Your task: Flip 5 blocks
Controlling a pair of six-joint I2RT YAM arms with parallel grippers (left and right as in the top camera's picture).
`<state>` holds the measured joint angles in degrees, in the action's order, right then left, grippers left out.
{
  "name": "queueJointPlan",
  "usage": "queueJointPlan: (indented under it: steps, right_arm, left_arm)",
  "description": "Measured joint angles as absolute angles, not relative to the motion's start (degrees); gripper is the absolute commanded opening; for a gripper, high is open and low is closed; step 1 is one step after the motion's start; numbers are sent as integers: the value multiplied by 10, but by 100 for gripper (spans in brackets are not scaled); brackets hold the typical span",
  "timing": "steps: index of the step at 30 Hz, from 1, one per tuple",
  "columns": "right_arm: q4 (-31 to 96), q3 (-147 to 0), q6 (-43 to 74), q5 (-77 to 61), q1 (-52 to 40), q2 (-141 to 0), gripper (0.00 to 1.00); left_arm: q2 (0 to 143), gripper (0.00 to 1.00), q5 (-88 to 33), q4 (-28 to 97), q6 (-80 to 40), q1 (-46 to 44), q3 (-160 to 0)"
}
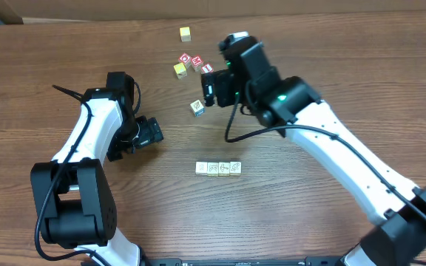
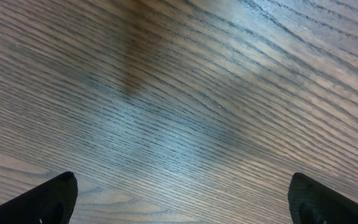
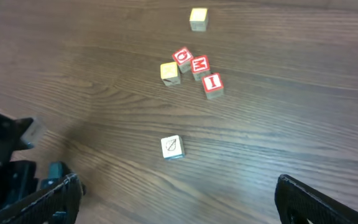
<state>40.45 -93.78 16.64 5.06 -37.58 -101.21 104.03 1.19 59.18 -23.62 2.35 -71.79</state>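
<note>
Step in hand: by my reading, the fifth flip. The row of four pale cream wooden cubes looks dealt with, and the lone pale cream wooden cube is the one left.
Right gripper: the right gripper hangs over the brown wood-grain table with its jaws spread wide and nothing between them. The lone cube lies ahead of it, roughly centred between the fingers and clear of both.
Left gripper: the left gripper is also wide and empty, with only bare table under it, well apart from every cube.
Next move: probably advance and lower the right gripper so the fingers straddle the lone cube, close on opposite faces, then roll it onto another face.
Caution: the three red-faced letter cubes and two yellow wooden cubes lie beyond it and should be left alone.
Lone cube's look: small, with a dark line drawing on its top face and a blue side showing low down. It sits flat, slightly turned, near the table's middle.
Row's look: four cubes side by side, touching or nearly so, with drawings facing up. It lies toward the robot from the lone cube.
</note>
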Motion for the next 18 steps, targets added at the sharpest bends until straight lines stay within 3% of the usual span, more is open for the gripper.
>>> queueJointPlan:
  steps: [8,12,18]
  right_arm:
    - [340,-937,144,52,-385,-1143,98]
    - [301,-934,132,24,-385,-1181,74]
    - [219,-934,124,-2,-387,-1219,71]
  left_arm:
    - [1040,100,12,592,-236,23,-718]
    - [1040,100,12,592,-236,23,-718]
    - [1040,100,12,592,-236,23,-718]
